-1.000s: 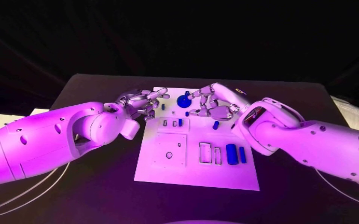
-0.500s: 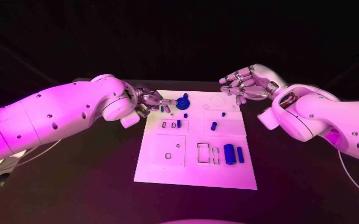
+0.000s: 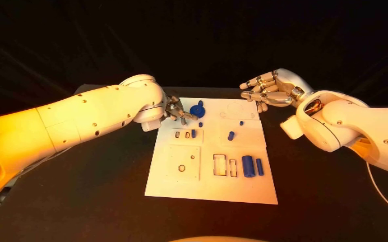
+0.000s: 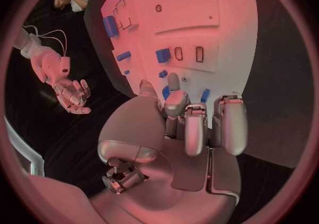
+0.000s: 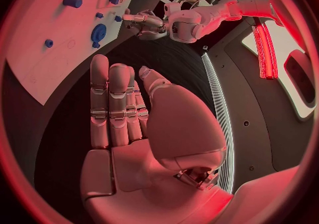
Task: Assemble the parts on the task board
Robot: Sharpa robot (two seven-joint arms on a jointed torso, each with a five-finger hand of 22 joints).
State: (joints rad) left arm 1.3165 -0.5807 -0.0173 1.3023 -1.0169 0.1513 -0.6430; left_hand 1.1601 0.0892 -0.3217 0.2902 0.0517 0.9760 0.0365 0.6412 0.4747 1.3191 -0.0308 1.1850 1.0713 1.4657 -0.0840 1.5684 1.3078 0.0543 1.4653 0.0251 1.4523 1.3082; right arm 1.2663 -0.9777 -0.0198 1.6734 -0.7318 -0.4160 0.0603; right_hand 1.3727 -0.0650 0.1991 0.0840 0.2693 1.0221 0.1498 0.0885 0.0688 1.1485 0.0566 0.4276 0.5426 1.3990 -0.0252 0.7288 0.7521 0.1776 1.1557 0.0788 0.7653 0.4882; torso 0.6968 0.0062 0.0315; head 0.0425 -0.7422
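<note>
My left hand [image 3: 176, 111], fingers curled on nothing, at task board [image 3: 212, 189] edge; right hand [image 3: 269, 92] part open, off-board.

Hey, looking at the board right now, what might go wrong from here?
1. The left hand has its fingers right by the round blue part at the board's far edge; a nudge could likely knock it or the small parts nearby.
2. The right hand hovers off the board, holding nothing; swinging back in, it might clip the left hand.
</note>
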